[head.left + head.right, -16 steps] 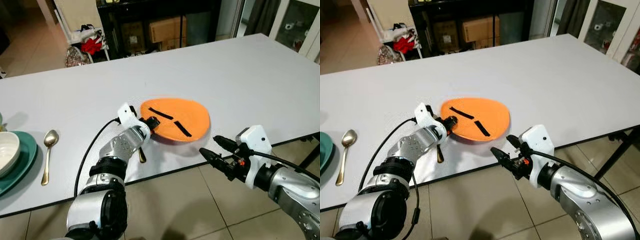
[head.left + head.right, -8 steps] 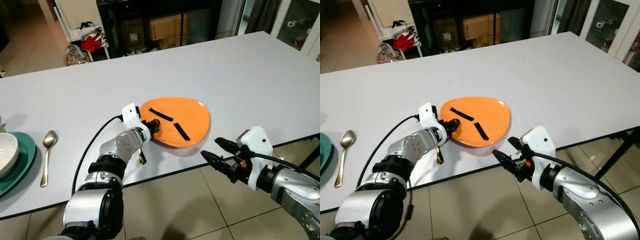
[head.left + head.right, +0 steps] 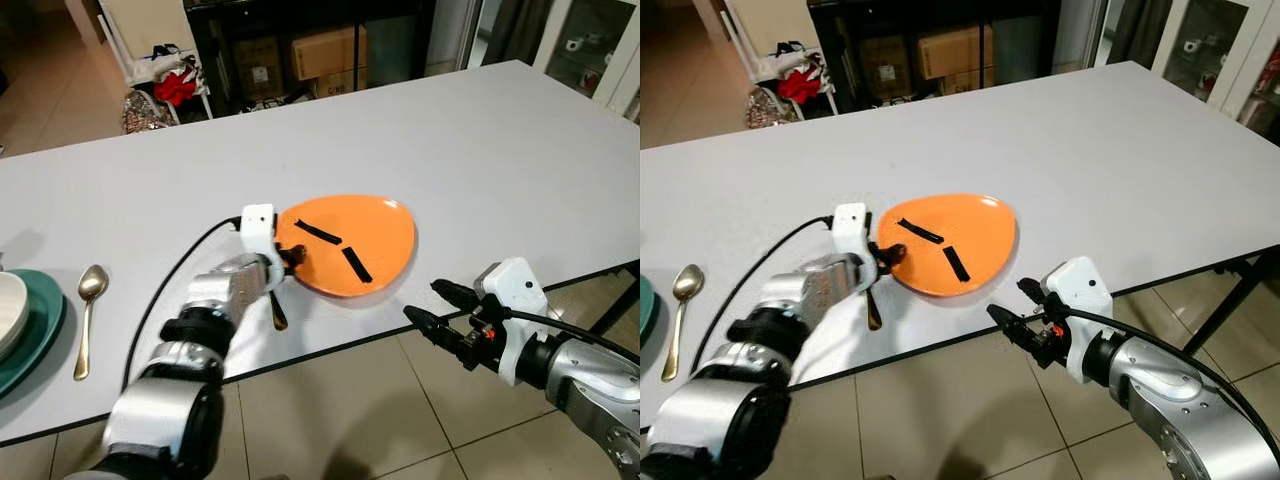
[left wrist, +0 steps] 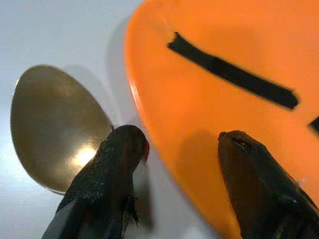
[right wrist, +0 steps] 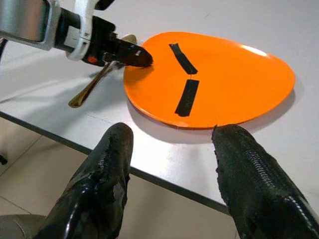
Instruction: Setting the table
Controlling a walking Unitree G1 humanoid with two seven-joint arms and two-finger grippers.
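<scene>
Plate-edge release, centre frame, near the tabletop's (image 3: pixel 520 150) front edge.

I'd draw my left claw (image 3: pixel 291 256) back from the orange plate's (image 3: pixel 375 235) rim after letting go, clear of the gold spoon (image 3: pixel 277 309) beside it. It's partly open, fingers astride the rim, one above, one outside it. Right claw (image 3: pixel 432 304) hangs wide open, empty, lower right, off the tabletop.

A dining area in a home: a long white table (image 3: pixel 480 140) set with an orange plate (image 3: pixel 372 240) and spoons (image 3: pixel 87 312), standing on a beige tiled floor (image 3: pixel 340 420). Behind it, a dark cabinet (image 3: pixel 300 45) holds cardboard boxes (image 3: pixel 322 52); glass-fronted cupboards (image 3: pixel 590 50) stand at the right.
</scene>
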